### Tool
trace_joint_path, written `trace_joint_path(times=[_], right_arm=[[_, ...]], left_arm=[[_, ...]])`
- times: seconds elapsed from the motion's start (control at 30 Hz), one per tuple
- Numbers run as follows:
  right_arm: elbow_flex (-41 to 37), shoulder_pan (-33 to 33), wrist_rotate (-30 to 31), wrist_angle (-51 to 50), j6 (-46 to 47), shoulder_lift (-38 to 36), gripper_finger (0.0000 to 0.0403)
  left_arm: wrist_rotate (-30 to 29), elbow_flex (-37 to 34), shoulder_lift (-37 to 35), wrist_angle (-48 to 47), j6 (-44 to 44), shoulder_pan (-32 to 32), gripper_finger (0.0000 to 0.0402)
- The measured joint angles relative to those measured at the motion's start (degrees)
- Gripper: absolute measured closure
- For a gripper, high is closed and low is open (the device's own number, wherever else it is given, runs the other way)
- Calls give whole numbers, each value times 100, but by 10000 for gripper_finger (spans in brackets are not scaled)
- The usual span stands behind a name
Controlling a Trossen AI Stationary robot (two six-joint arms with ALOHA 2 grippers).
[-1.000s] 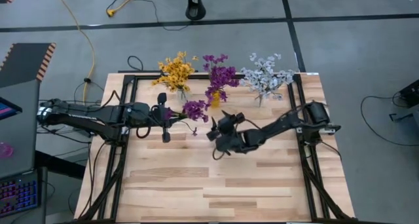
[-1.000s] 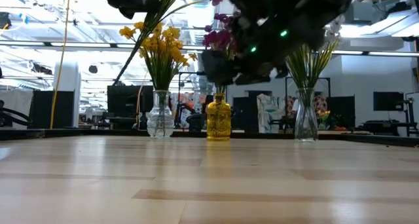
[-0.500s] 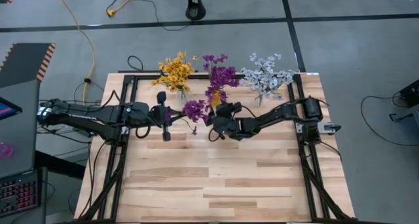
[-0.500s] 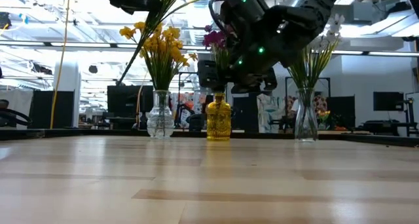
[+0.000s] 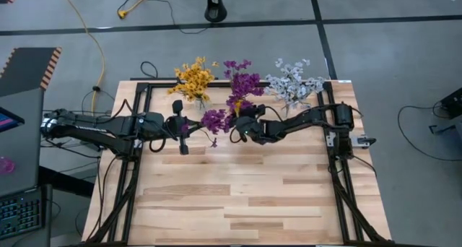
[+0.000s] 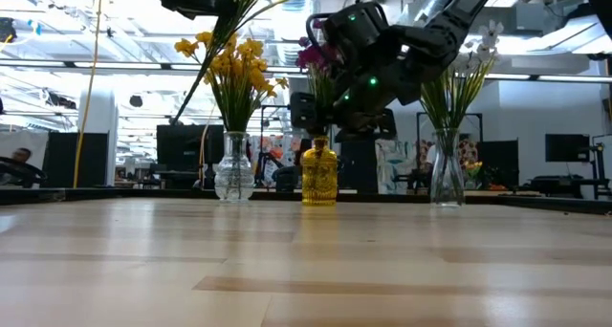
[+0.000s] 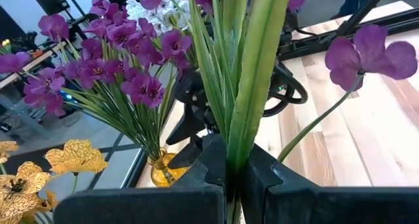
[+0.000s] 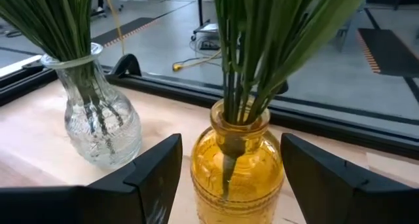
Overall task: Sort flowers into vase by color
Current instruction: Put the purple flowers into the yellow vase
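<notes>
Three vases stand along the far edge: a clear vase (image 5: pixel 198 99) with yellow flowers (image 5: pixel 193 76), a yellow glass vase (image 8: pixel 237 173) with purple flowers (image 5: pixel 243 82), and a clear vase (image 6: pixel 446 179) with white flowers (image 5: pixel 291 83). My left gripper (image 5: pixel 181 128) is shut on a purple sprig (image 5: pixel 214 120), held above the table left of the yellow vase. My right gripper (image 8: pixel 230 145) is open. Its fingers (image 8: pixel 154 178) stand on either side of the yellow vase without touching it. My left gripper pinches the sprig's bundled green stems (image 7: pixel 234 160) between its two fingers. The fingers come about level from the table's left. The stems run on past the fingertips, and the purple blossoms (image 7: pixel 370 50) hang clear of the table.
The three vases stand close together at the far edge inside a black frame (image 5: pixel 144 102). The wooden table top (image 5: pixel 238 196) stretches toward the near edge. Cables and a yellow cord (image 5: pixel 94 37) lie on the floor beyond the table.
My right gripper has moved toward the far edge, up to the yellow vase, staying open. It now stands around the vase. The left gripper has kept the sprig in place.
</notes>
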Motion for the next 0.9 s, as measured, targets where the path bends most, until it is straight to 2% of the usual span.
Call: trace_joint_path(times=[0.33,0.9], right_arm=[[0,-212,-152,37,-15,0,117],[0,-660,-1029,118,-15,0,117]], left_arm=[[1,2,0,1,-7,-2,401],[8,4,2,93,-18,-4,401]])
